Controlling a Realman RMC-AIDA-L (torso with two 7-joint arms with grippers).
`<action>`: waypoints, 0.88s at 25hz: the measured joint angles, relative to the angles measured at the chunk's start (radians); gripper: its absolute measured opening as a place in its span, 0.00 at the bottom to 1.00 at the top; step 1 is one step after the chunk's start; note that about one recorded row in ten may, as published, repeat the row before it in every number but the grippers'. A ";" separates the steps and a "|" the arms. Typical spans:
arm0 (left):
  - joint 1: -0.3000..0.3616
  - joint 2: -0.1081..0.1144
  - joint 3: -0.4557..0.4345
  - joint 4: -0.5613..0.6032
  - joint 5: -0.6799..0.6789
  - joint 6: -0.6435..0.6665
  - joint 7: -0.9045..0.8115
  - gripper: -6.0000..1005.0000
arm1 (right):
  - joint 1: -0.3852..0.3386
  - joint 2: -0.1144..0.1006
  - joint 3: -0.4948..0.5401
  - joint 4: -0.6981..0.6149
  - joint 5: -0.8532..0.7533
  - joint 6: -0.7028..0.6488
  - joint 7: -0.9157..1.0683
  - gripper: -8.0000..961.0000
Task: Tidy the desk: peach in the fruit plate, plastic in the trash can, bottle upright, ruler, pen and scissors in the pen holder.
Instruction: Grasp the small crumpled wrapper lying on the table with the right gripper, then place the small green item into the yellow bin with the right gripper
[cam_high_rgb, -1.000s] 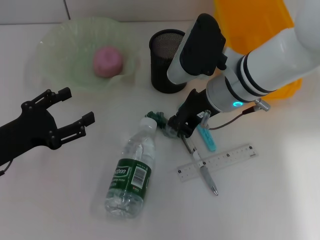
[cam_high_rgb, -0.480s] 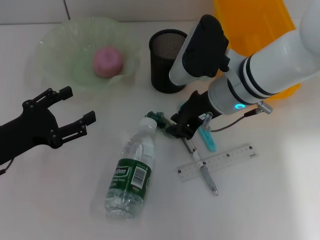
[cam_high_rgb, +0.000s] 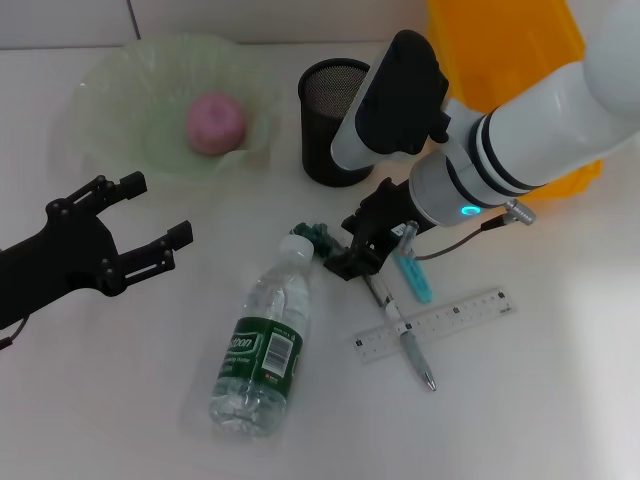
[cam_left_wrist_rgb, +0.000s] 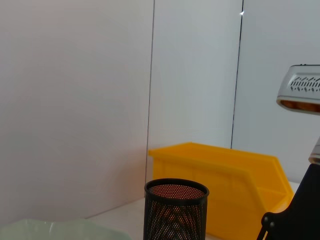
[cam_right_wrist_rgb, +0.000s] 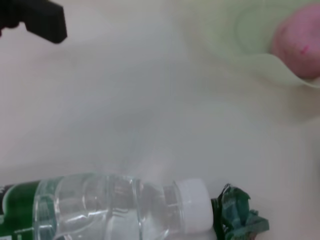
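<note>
The pink peach (cam_high_rgb: 215, 123) lies in the pale-green fruit plate (cam_high_rgb: 120, 90) at the back left. The bottle (cam_high_rgb: 265, 340) lies on its side on the desk (cam_high_rgb: 120, 400), cap toward a crumpled green plastic scrap (cam_high_rgb: 315, 238). My right gripper (cam_high_rgb: 360, 262) hangs open just right of the plastic, above the pen (cam_high_rgb: 405, 335), with nothing between its fingers. The teal scissors (cam_high_rgb: 412, 275) and the clear ruler (cam_high_rgb: 435, 325) lie beside the pen. The black mesh pen holder (cam_high_rgb: 335, 120) stands behind them, the yellow trash can (cam_high_rgb: 510, 60) at the back right. My left gripper (cam_high_rgb: 140, 225) is open over the left side.
The right wrist view shows the bottle (cam_right_wrist_rgb: 110, 205) and the plastic (cam_right_wrist_rgb: 240, 217) close below, and the peach (cam_right_wrist_rgb: 297, 42) farther off. The left wrist view looks at the pen holder (cam_left_wrist_rgb: 175, 210) and trash can (cam_left_wrist_rgb: 235, 175) against a wall.
My right gripper has shifted slightly left and toward the table front, closer to the green plastic. The left arm and the objects have not moved.
</note>
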 joint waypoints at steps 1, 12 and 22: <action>0.000 0.000 0.000 0.000 0.000 0.000 0.000 0.86 | 0.014 0.000 -0.003 0.022 0.001 0.001 0.000 0.59; 0.000 -0.002 0.000 0.000 0.000 0.000 0.000 0.86 | 0.031 0.001 -0.027 0.046 0.014 0.016 0.003 0.37; 0.004 -0.002 0.000 0.000 0.000 0.000 0.000 0.86 | -0.052 -0.005 0.004 -0.104 0.002 -0.016 0.015 0.13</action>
